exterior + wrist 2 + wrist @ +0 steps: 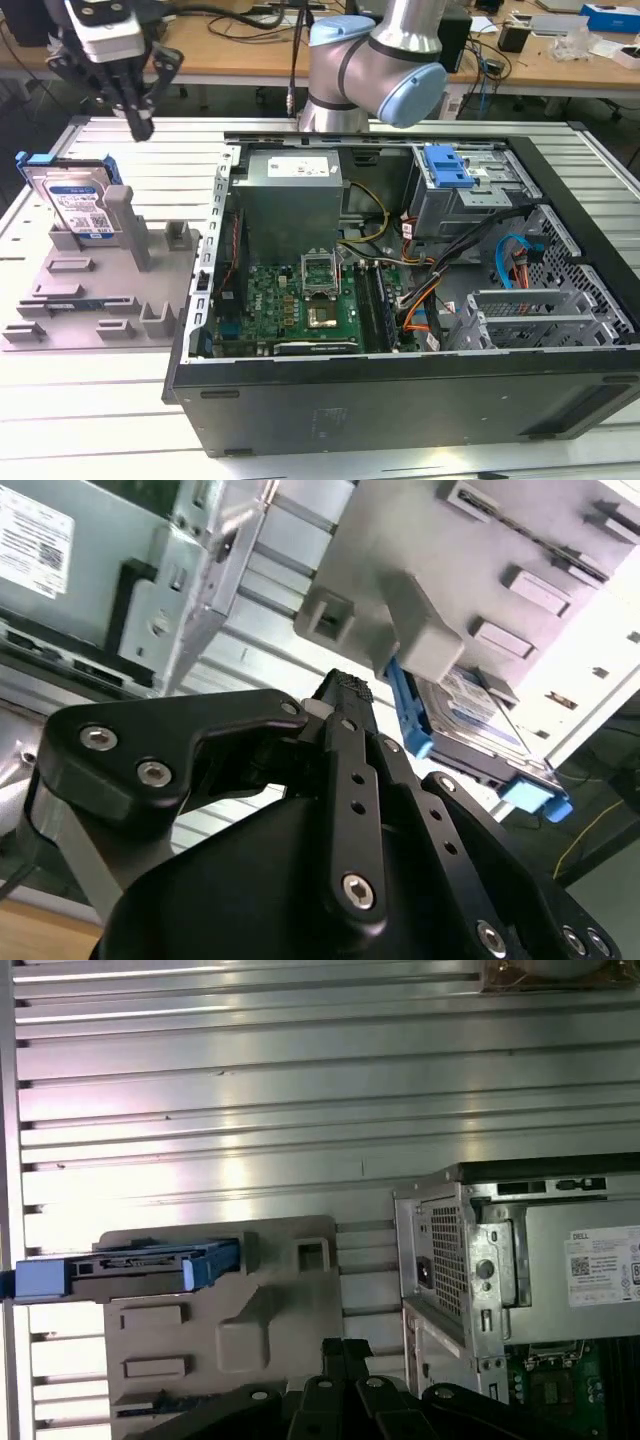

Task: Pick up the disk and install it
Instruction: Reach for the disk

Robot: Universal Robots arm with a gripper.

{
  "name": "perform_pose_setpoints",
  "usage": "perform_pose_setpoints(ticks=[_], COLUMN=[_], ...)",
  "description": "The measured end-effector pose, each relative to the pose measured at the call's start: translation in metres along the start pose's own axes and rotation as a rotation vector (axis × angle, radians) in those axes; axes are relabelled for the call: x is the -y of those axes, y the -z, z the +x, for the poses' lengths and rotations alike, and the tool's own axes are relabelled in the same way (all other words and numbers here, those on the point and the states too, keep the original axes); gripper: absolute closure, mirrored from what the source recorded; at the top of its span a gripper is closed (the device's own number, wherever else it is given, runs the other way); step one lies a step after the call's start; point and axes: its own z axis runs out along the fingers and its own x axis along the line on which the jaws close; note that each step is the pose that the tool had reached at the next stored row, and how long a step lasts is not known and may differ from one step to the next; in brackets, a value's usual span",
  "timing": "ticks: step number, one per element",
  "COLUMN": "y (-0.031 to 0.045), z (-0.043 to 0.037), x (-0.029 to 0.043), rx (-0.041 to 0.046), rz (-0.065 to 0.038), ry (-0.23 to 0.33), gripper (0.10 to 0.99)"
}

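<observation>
Above the grey holder block [90, 290], and a little off it, the hand [140, 125] hangs with its fingers drawn together and nothing between them. It touches nothing.

The disk [78, 205] stands on edge in the holder block, at the corner farthest from the open computer case [400, 380]. It leans back slightly, with its label facing up and outward. The blue carrier frame runs along its edges. A tall post of the holder block [120, 215] stands just beside it. In the first wrist view the disk [130, 1265] appears edge-on along one side of the holder block. The holder block lies flat on the slatted worktop [100, 420], just beside the case.

Probable faults from this state:

- Closed fingers: a descent with the fingers together would likely strike the top edge of the disk rather than straddle it.
- Post interference: the tall post stands close to the disk, so one finger may land on the post.
- Binding: the disk leans, so a straight vertical pull may jam it in its slot and lift the holder block with it. Whether the holder block is fastened down cannot be determined.
- Slip: a grip on the plastic frame alone may flex the frame and let the disk tilt.
</observation>
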Motion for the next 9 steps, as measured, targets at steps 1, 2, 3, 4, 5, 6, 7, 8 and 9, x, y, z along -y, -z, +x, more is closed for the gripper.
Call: perform_pose_setpoints(ticks=[1, 2, 3, 4, 5, 6, 7, 8, 9], y=[0.0000, -0.0001, -0.0001, -0.0001, -0.0002, -0.0002, -0.0002, -0.0003, -0.0004], z=[0.0058, 0.0100, 0.0147, 0.0191, 0.0261, 0.0301, 0.0343, 0.0401, 0.0438], x=[-0.0013, -0.0022, -0.0034, -0.0045, -0.0064, -0.0076, -0.0090, -0.0109, -0.0122], rx=[0.0001, 0.0001, 0.0000, 0.0001, 0.0001, 0.0000, 0.0000, 0.0000, 0.0001], rz=[0.000, 0.000, 0.000, 0.000, 0.000, 0.000, 0.000, 0.000, 0.000], ry=[0.000, 0.000, 0.000, 0.000, 0.000, 0.000, 0.000, 0.000, 0.000], gripper=[0.980, 0.980, 0.980, 0.980, 0.980, 0.980, 0.980, 0.980, 0.980])
